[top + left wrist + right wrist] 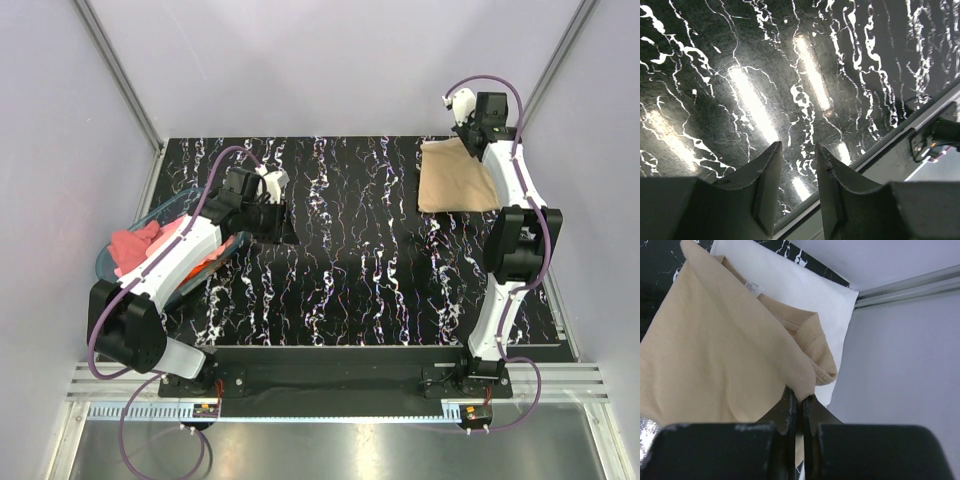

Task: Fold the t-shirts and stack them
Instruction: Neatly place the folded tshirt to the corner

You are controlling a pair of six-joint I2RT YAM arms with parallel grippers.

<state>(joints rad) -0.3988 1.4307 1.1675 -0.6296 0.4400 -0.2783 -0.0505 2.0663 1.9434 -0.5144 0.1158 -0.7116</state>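
Note:
A tan t-shirt (455, 180) hangs at the far right of the table. My right gripper (468, 135) is shut on its corner and lifts it. In the right wrist view the tan t-shirt (720, 360) with a small white neck label hangs from my right gripper (799, 396), over a white t-shirt (805, 290) that lies beneath it. Pink and red t-shirts (140, 245) sit in the basket at the left. My left gripper (285, 215) is open and empty above the bare table; in its wrist view the left gripper (797, 150) holds nothing.
A translucent blue basket (125, 235) stands at the table's left edge under my left arm. The table (350, 260) is black with white marbling. Its metal edge rail (920, 115) shows in the left wrist view. Grey walls enclose the back and sides.

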